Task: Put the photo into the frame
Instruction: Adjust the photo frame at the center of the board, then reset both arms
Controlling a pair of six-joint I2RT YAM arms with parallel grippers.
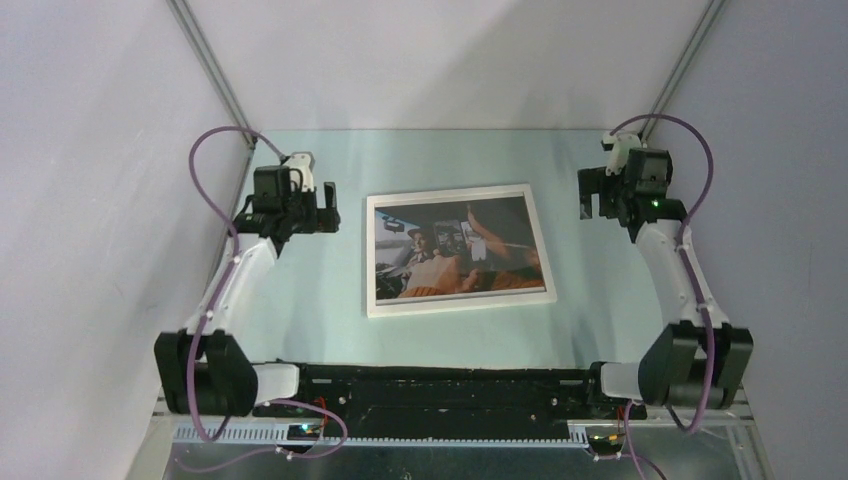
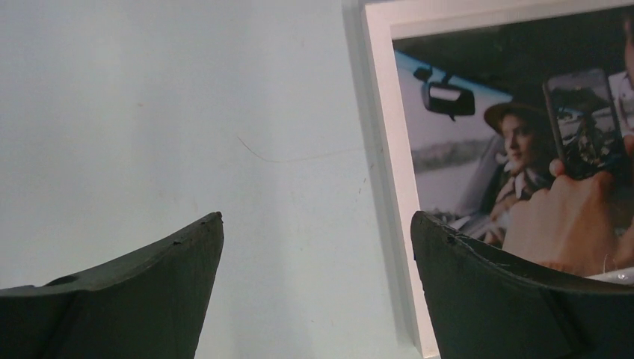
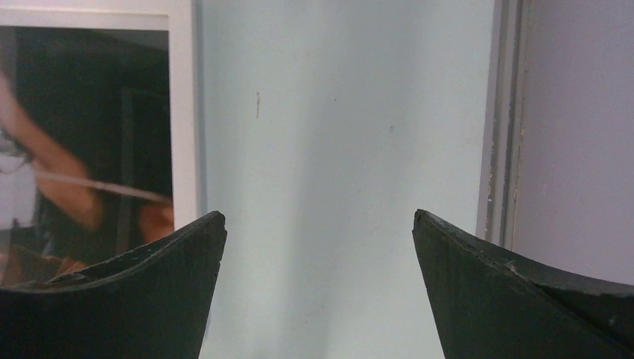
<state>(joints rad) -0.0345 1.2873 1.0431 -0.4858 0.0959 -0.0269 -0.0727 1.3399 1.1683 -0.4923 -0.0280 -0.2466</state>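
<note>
The frame (image 1: pixel 369 258) was thin, white and rectangular. It lay flat mid-table (image 1: pixel 300 290), long sides left to right, turned slightly counter-clockwise. The photo (image 1: pixel 460 248) sat inside it, picture side up, filling the opening: a person in a hat in a car, orange-brown tones.

One photo (image 1: pixel 458 250), one frame (image 1: pixel 450 192)

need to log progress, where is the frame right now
In the top view the frame lies flat mid-table, around the photo, between the left gripper and the right gripper, touching neither.
</note>
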